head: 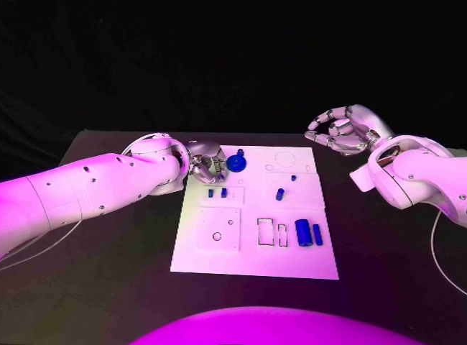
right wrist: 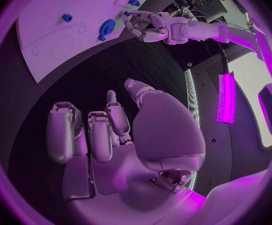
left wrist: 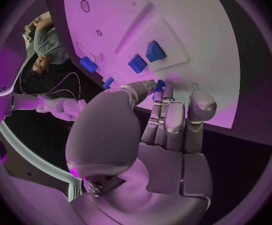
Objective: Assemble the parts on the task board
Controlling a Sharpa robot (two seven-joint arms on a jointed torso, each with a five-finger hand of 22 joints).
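Observation:
The white task board lies in the middle of the black table. My left hand is over the board's far left corner and pinches a small blue part between thumb and fingertips. A blue gear stands just beside those fingers. Two small blue blocks sit close in front of the hand, seen also as blue blocks. A blue peg stands mid-board. Two blue cylinders lie at the board's right side. My right hand hovers off the board's far right corner, fingers loosely bent, holding nothing.
The board has empty cut-outs: a round outline at the far right, a small hole and rectangular slots nearer me. Bare black table surrounds the board on all sides.

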